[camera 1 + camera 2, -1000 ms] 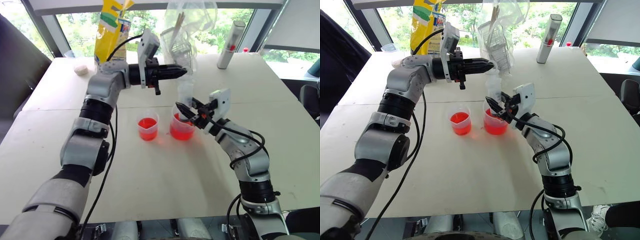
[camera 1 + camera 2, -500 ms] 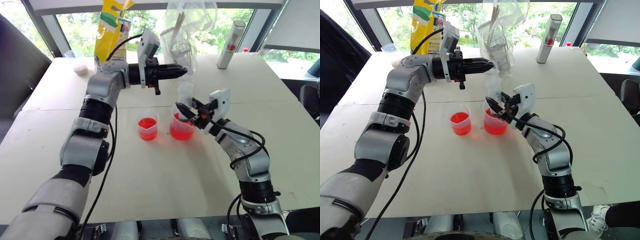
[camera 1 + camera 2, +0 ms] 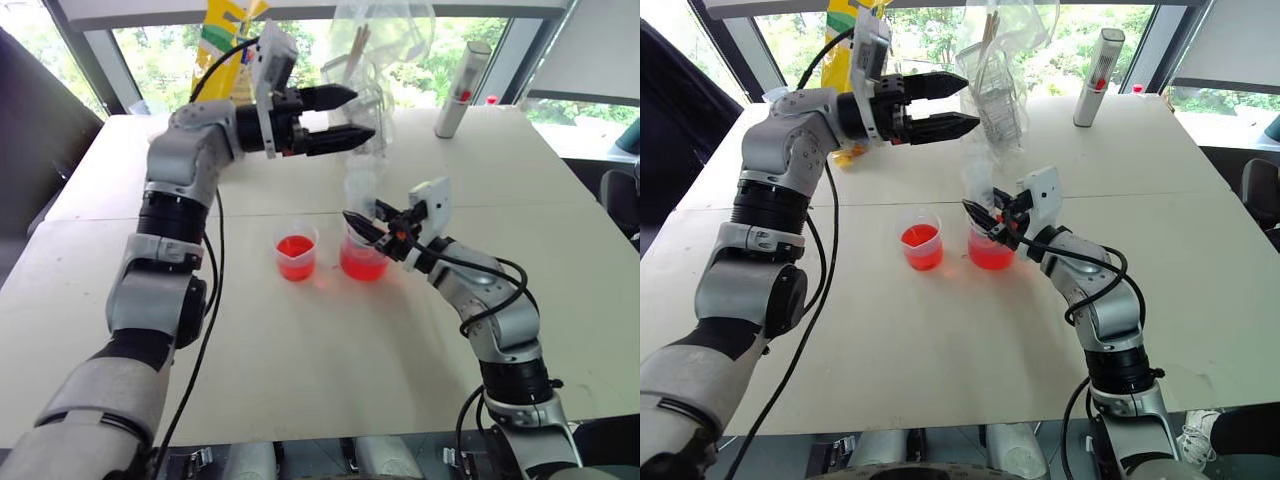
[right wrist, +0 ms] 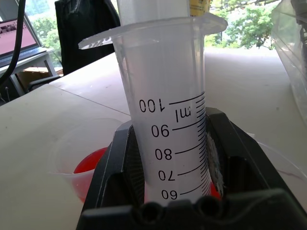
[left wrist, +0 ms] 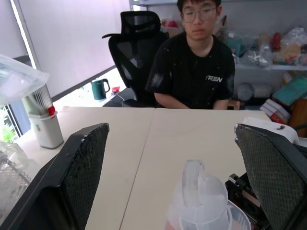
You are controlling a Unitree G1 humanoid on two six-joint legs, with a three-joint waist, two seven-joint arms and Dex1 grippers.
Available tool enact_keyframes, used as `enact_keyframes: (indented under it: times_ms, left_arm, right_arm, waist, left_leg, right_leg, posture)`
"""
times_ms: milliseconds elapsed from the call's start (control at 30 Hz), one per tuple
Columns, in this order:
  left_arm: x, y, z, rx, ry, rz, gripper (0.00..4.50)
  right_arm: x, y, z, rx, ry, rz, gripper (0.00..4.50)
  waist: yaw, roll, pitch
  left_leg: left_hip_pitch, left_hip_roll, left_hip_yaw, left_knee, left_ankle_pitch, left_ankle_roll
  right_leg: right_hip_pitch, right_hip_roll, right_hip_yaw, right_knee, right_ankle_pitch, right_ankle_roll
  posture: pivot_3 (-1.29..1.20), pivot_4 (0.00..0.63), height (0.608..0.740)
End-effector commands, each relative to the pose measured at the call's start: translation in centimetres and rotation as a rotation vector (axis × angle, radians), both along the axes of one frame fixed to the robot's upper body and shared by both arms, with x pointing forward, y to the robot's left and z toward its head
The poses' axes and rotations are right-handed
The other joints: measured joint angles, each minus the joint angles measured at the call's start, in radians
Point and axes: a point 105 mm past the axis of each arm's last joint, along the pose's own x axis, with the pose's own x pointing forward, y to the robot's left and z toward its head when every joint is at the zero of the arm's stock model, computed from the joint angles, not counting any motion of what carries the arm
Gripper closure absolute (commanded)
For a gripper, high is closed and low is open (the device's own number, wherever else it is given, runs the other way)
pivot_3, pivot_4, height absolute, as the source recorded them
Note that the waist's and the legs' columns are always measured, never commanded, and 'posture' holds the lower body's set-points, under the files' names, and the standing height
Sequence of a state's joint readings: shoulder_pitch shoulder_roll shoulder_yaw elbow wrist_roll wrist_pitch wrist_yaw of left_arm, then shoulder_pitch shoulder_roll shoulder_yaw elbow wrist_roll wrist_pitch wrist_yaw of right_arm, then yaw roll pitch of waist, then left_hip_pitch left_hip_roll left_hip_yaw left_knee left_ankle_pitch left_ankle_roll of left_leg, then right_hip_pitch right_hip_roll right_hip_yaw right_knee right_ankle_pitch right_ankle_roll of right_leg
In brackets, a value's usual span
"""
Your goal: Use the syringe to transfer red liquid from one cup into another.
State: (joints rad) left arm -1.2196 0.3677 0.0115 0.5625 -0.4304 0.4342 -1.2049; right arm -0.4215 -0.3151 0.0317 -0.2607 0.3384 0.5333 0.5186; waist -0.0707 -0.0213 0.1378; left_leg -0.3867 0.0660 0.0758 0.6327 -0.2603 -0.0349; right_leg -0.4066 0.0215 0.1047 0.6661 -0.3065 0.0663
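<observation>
A: Right gripper is clamped on the syringe — barrel upright, tip down in the larger beaker; red liquid sits in the bottom.

B: And the left gripper?

A: Jaws spread wide, gripping nothing; it hangs above the syringe's top.

B: The smaller cup?

A: Just beside the beaker on the table — red in it too.
</observation>
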Motion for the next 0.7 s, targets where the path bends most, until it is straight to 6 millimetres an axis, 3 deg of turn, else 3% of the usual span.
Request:
enact_keyframes:
  times_ms: [33,167,333,467,600,700]
  left_arm:
    - [-0.8,2.1,2.0,-0.059,-0.024,0.001,0.06]
    - [-0.8,4.6,1.2,-0.006,-0.017,0.069,0.06]
    - [-0.8,7.1,-0.2,0.057,-0.009,0.138,0.06]
    - [-0.7,8.4,-1.2,0.105,-0.012,0.191,0.06]
    - [-0.9,8.5,-1.0,0.092,-0.018,0.197,0.06]
    - [-1.0,8.6,-0.7,0.086,-0.028,0.208,0.06]
  right_arm:
    - [-0.1,-0.1,1.4,0.007,-0.044,0.003,3.15]
    - [0.0,-0.4,2.7,0.015,-0.078,-0.006,3.15]
    - [-0.4,-0.2,6.5,0.023,-0.180,0.014,3.15]
    - [-1.4,1.4,10.8,0.013,-0.296,0.117,3.15]
    - [-1.9,3.8,12.4,0.045,-0.315,0.225,3.15]
    - [-1.5,5.6,12.3,0.083,-0.298,0.278,3.15]
  waist:
    - [0.001,0.000,0.000]
    - [0.001,0.000,0.000]
    - [0.003,0.000,0.000]
    - [0.003,0.000,0.000]
    - [0.003,0.000,0.000]
    - [0.001,0.000,0.000]
  left_leg:
    - [0.000,0.000,0.000,0.000,0.000,0.000]
    - [0.000,0.001,0.000,-0.001,0.000,0.000]
    - [0.000,0.001,0.000,0.000,0.000,0.000]
    - [-0.001,0.000,0.000,0.000,0.000,0.000]
    - [-0.001,0.001,-0.001,0.000,0.000,0.000]
    - [-0.001,0.001,0.000,0.000,0.000,0.000]
  right_leg:
    - [0.000,0.000,0.000,0.000,0.000,0.000]
    - [0.000,0.000,0.000,0.000,0.000,0.000]
    - [0.000,-0.001,0.000,0.000,0.000,0.000]
    - [-0.001,-0.001,0.000,0.000,0.000,0.000]
    - [-0.001,-0.001,-0.001,0.000,0.000,0.000]
    - [-0.001,-0.001,-0.001,0.000,0.000,0.000]
  posture:
    - [0.00,0.150,0.739]
    - [0.00,0.150,0.739]
    - [0.00,0.150,0.739]
    - [0.00,0.150,0.739]
    - [0.00,0.150,0.739]
    - [0.00,0.150,0.739]
